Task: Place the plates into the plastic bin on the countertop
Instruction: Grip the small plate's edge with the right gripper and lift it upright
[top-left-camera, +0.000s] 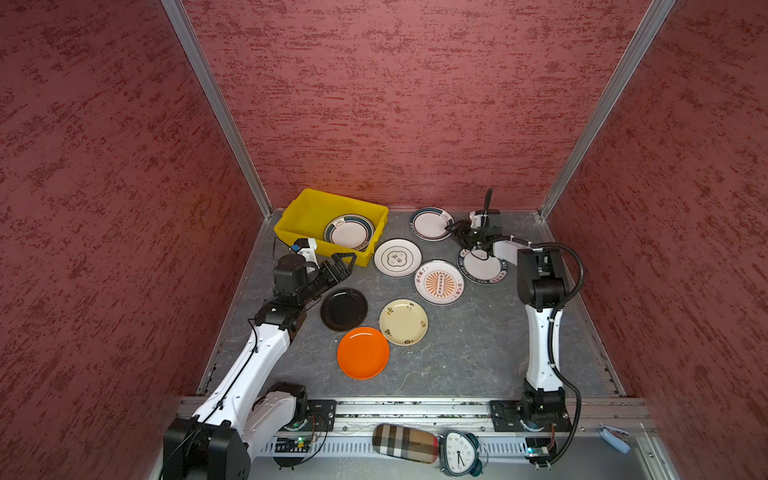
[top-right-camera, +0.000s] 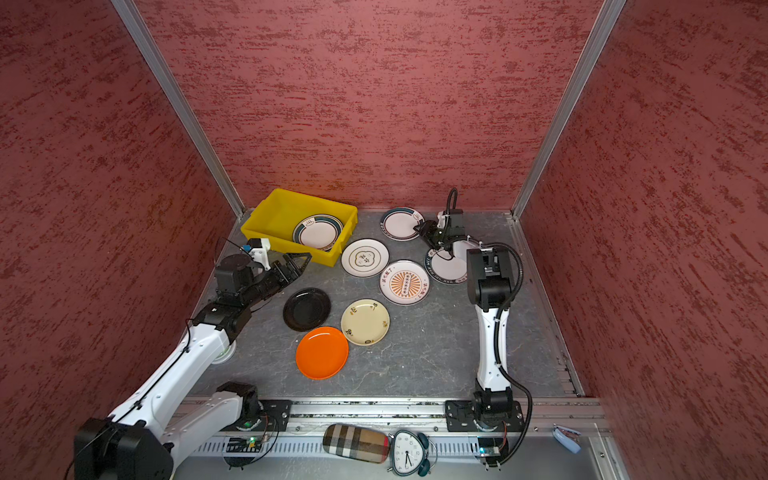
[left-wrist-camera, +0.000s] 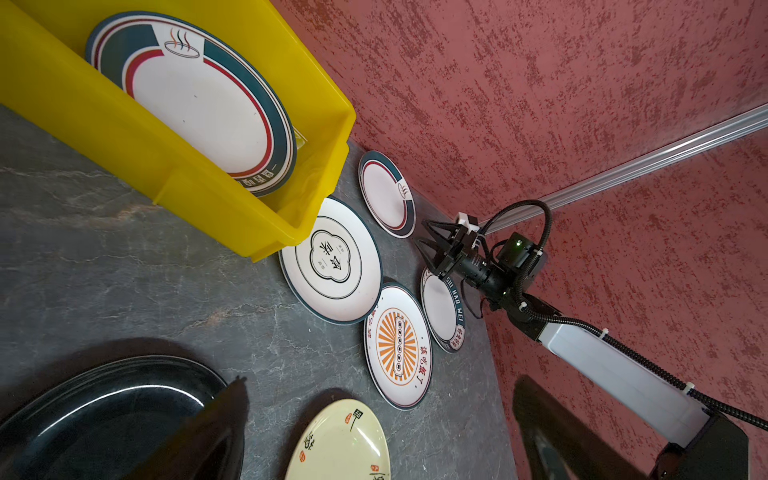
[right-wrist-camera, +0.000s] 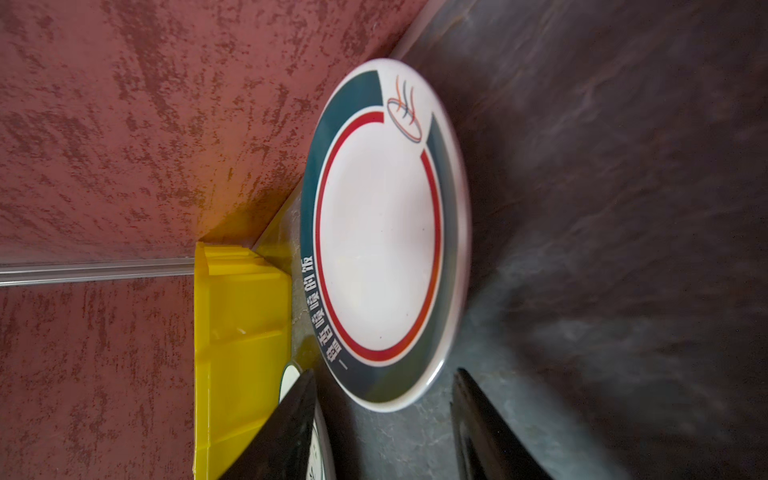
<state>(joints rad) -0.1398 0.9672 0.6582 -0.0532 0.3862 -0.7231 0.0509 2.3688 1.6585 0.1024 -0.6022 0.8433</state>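
Observation:
The yellow plastic bin (top-left-camera: 309, 208) stands at the back left of the countertop (top-left-camera: 478, 353) and holds one teal-rimmed plate (top-left-camera: 349, 232). A matching plate (top-left-camera: 431, 223) (right-wrist-camera: 382, 232) lies flat at the back. My right gripper (top-left-camera: 453, 232) (right-wrist-camera: 384, 372) is open, and the plate's near rim reaches between its fingertips without touching them. The cloud-outline (top-left-camera: 397, 257), sunburst (top-left-camera: 439, 282), lettered-rim (top-left-camera: 482, 268), black (top-left-camera: 344, 309), cream (top-left-camera: 403, 322) and orange (top-left-camera: 363, 352) plates lie loose. My left gripper (top-left-camera: 345, 261) (left-wrist-camera: 380, 382) hangs wide open and empty before the bin's front wall.
The right forearm (top-left-camera: 509, 249) crosses over the lettered-rim plate. Another plate's edge (top-right-camera: 224, 353) peeks from under the left arm. Red walls close three sides. A plaid case (top-left-camera: 405, 442), an alarm clock (top-left-camera: 459, 453) and a blue object (top-left-camera: 615, 440) lie beyond the front rail.

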